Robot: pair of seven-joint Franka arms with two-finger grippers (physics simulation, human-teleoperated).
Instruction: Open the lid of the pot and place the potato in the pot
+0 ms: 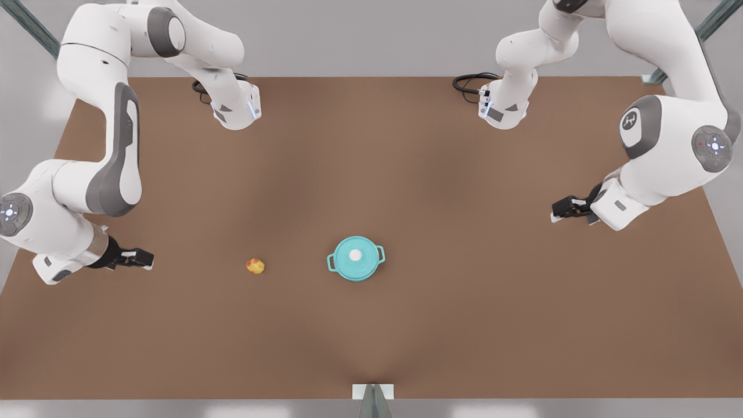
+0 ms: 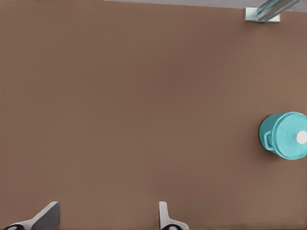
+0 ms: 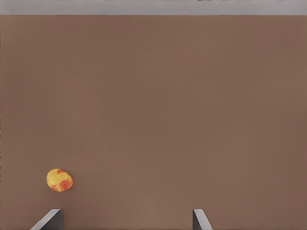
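Note:
The teal pot (image 1: pixel 354 275) stands near the table's middle, and the pot lid (image 1: pixel 348 259) with its white knob lies shut on top of it. The potato (image 1: pixel 255 266) rests on the table toward the front view's left of the pot. My right gripper (image 1: pixel 146 259) hovers open farther to the front view's left, and the potato (image 3: pixel 59 179) lies just beyond its fingertips (image 3: pixel 53 216). At the front view's right my left gripper (image 1: pixel 557 212) is open and holds nothing. Its wrist view has the pot (image 2: pixel 265 140) and the pot lid (image 2: pixel 287 134) well off to one side of that gripper (image 2: pixel 108 216).
The brown table (image 1: pixel 464 325) spreads wide around the pot. A metal bracket (image 1: pixel 372 392) sits at its near edge, seen too as the bracket (image 2: pixel 261 13) in the left wrist view. Both arm bases and black cables (image 1: pixel 470 84) stand at the far edge.

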